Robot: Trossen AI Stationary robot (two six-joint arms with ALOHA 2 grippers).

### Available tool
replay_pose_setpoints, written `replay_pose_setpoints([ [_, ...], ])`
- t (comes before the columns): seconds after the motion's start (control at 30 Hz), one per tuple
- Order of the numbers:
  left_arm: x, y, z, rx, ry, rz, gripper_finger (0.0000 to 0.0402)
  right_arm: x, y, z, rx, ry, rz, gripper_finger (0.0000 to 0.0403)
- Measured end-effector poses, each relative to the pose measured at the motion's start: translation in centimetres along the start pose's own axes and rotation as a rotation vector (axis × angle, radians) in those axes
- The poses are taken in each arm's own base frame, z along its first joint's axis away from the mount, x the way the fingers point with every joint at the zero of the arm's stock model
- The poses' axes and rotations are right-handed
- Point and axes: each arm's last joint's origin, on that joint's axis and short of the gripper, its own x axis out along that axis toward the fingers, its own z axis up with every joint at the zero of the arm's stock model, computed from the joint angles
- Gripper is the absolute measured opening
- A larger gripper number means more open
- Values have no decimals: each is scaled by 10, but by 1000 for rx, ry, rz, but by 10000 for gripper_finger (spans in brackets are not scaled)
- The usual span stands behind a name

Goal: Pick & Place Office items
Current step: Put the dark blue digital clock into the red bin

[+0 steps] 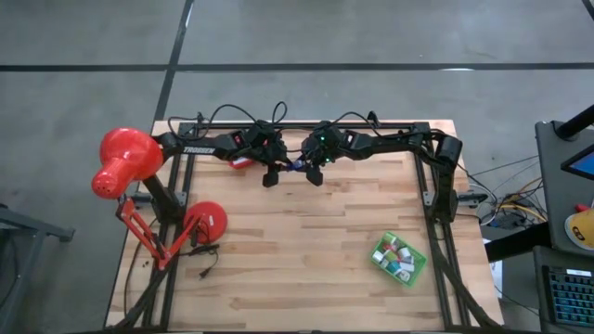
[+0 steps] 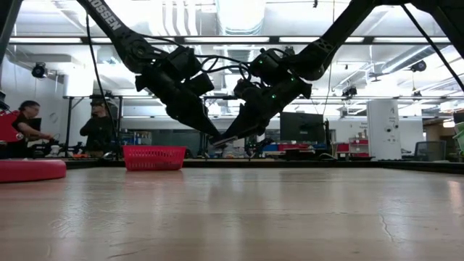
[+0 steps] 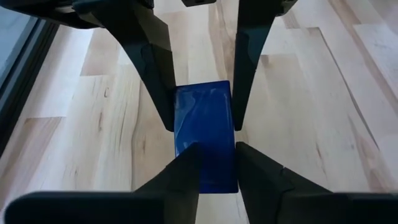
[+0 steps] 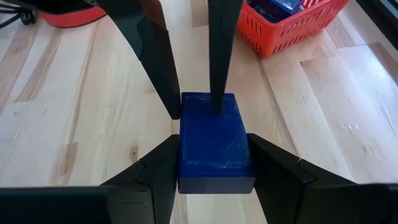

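a glossy navy blue rectangular block (image 3: pixel 204 134) hangs above the pale wooden surface (image 1: pixel 306 250) near its far edge, clamped from 2 opposite ends. the left claw (image 3: pixel 216 158) pinches it between its dark fingers, and the right claw (image 4: pixel 211 158) grips the same block from the other side. a red plastic mesh tray (image 4: pixel 289 22) sits just beyond them. a green plastic tray (image 1: pixel 399 259) of small pieces lies well apart, near the front right.
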Motion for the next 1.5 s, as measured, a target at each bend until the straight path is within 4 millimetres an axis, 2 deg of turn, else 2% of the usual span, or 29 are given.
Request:
replay_pose_setpoints([
  [0.1, 0, 0, 0, 3, 2, 6, 97, 0, 0, 0, 0, 0, -1, 170],
  [0.27, 0, 3, 1, -29, 40, 108, 107, 0, -1, 1, -4, -6, -16, 171],
  [0.5, 2, -3, 3, -14, 39, 80, 121, 0, 0, 0, -4, -3, 1, 170],
  [1.5, 3, -5, 5, 0, 27, 75, 122, 0, 1, 0, -2, -2, 5, 174],
])
